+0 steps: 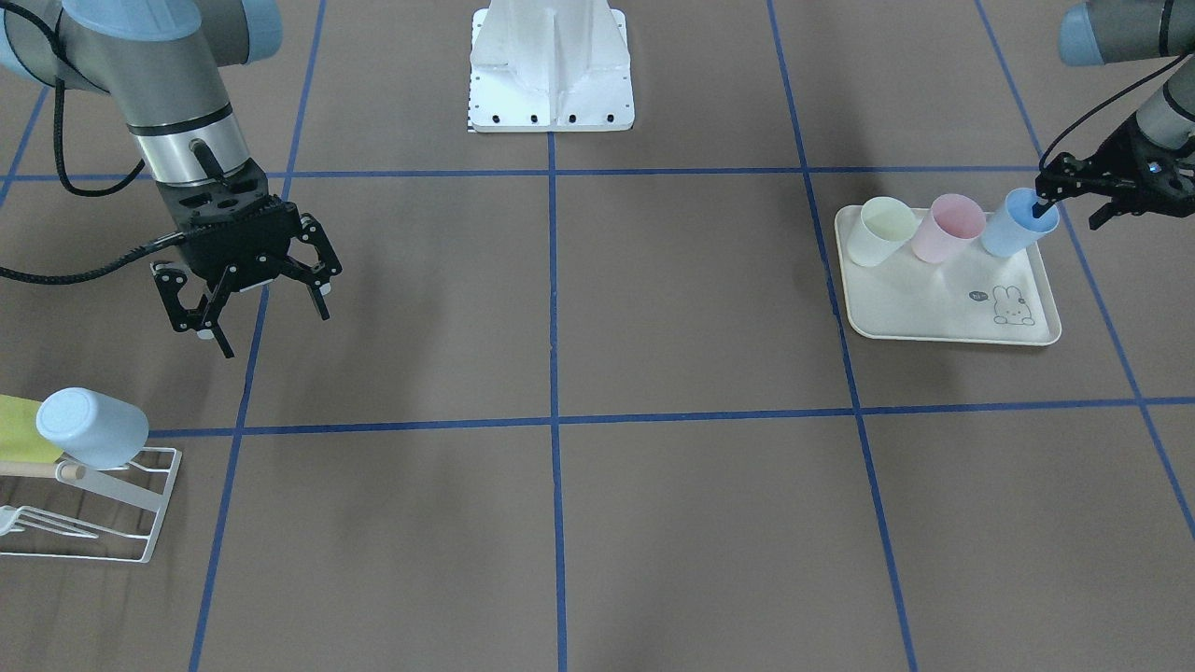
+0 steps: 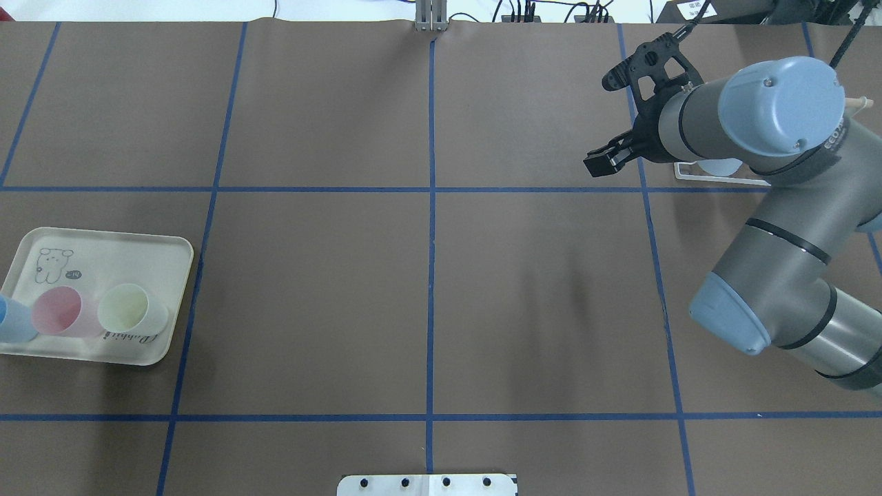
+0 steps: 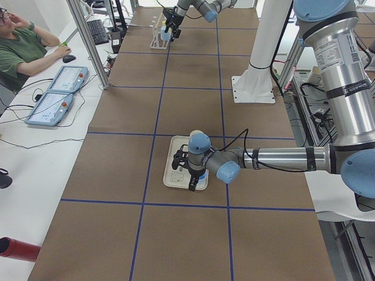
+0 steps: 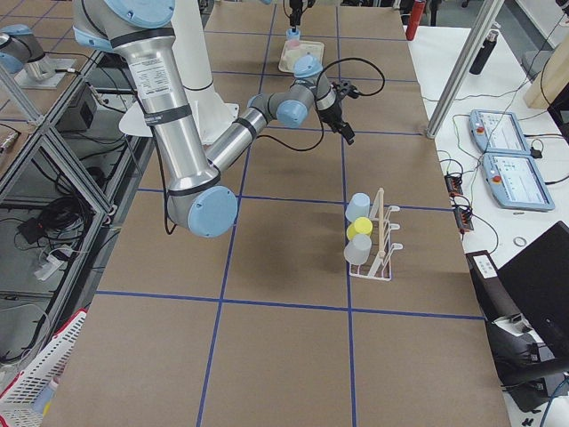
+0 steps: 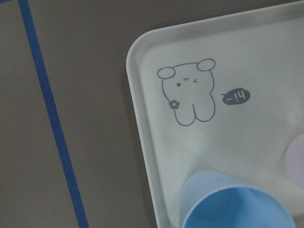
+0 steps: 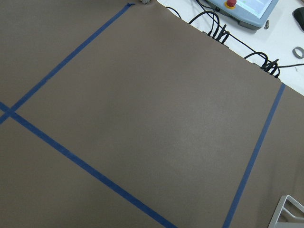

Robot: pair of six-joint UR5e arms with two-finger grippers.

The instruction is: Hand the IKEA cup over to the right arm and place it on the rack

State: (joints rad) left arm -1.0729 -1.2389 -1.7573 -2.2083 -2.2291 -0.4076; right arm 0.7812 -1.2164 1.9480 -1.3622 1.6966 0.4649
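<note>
Three IKEA cups stand on a cream rabbit tray [image 1: 934, 303]: a blue cup [image 1: 1016, 224], a pink cup [image 1: 948, 227] and a pale yellow cup [image 1: 885, 231]. My left gripper [image 1: 1047, 203] is at the blue cup's rim, open, with one finger dipping inside and the other outside the wall. The left wrist view shows the blue cup [image 5: 232, 202] low in frame. My right gripper [image 1: 266, 322] hangs open and empty above the table, a short way from the white wire rack [image 1: 112, 504]. The rack holds a pale blue cup [image 1: 93, 427] and a yellow cup [image 1: 19, 429].
The robot's white base plate [image 1: 551, 84] sits at mid-table. In the overhead view the right arm's wrist hides most of the rack [image 2: 716, 176]. A person [image 3: 23, 47] sits at a side desk with control pendants [image 3: 58, 93]. Blue tape lines grid the brown table.
</note>
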